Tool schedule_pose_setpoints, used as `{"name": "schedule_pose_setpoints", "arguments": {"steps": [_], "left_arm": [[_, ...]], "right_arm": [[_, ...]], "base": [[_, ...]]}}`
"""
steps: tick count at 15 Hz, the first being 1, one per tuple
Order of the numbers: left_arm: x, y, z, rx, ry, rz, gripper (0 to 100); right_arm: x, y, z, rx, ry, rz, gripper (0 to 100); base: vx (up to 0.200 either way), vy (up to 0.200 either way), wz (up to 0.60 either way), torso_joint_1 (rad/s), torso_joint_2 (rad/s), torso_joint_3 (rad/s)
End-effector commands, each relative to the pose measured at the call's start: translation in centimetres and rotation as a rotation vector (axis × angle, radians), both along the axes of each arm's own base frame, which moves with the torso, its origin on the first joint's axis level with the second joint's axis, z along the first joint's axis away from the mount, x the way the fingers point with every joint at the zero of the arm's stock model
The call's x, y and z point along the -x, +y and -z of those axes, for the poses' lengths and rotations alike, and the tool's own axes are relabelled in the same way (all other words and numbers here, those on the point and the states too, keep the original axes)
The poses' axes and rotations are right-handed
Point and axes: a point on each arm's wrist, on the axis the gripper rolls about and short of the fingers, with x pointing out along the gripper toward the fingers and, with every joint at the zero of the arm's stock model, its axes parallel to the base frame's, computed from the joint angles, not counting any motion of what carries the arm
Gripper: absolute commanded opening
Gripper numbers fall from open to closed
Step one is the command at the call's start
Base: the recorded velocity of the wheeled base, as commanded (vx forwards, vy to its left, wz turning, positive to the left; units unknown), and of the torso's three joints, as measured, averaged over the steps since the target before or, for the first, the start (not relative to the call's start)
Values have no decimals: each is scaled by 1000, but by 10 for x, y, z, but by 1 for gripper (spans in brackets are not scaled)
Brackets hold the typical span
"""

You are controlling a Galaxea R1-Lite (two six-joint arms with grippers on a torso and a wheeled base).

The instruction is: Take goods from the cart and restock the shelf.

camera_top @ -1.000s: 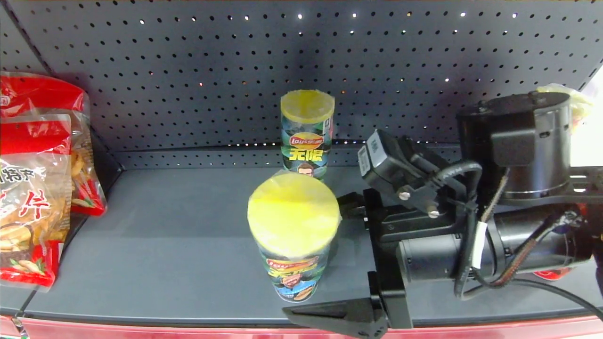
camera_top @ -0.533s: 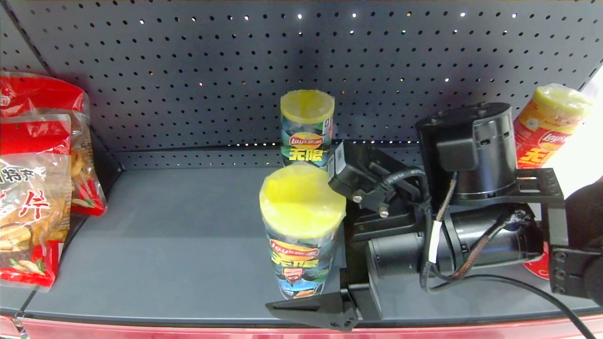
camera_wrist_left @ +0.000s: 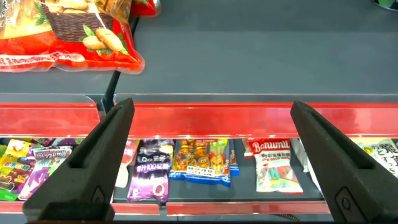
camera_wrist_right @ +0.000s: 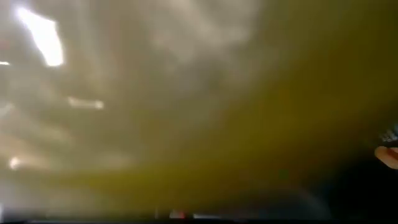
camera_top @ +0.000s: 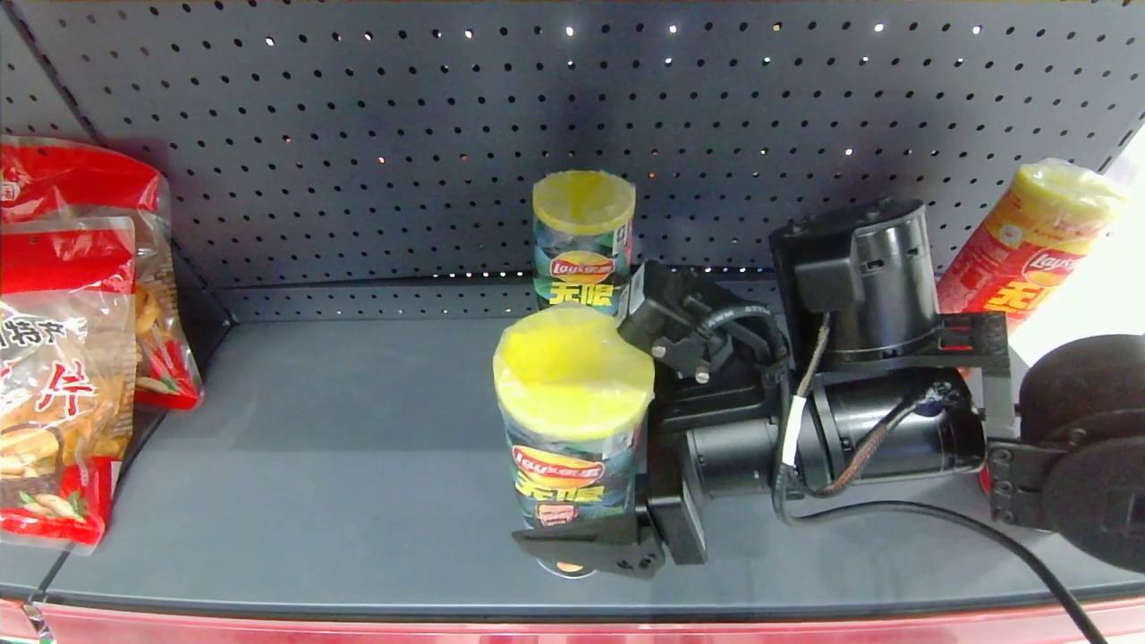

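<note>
chip cans (camera_top: 565, 407) — 3 | snack bags (camera_top: 63, 358) — perhaps 2

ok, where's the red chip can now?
Head view, far right: the red chip can tilts at the shelf's right end, behind the right arm, right of the rear green can.

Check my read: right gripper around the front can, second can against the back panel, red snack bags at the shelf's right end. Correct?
Not quite. The head view shows the red snack bags at the left end of the shelf, not the right. The rest holds: the right gripper is around the front can, and the second can stands against the back panel.
</note>
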Motion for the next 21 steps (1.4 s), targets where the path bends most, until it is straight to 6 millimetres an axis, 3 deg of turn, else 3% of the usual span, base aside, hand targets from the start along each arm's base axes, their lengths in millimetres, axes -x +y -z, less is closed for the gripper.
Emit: {"name": "schedule_pose_setpoints", "arguments": {"steps": [1,5,8,21], "left_arm": [[0,0,0,0,0,-1,100],[0,0,0,0,2,-1,100],[0,0,0,0,2,-1,100],[0,0,0,0,2,-1,100]], "right_arm": [[-9,-4,0,-4,-5,29,100],[-22,-35,5,20,-24,85,100],[-8,-48,13,40,-5,78,100],[-3,-50,16,50,7,74,100]], "base": [[0,0,0,0,0,0],[0,0,0,0,0,0],[0,0,0,0,0,0],[0,0,0,0,0,0]]}}
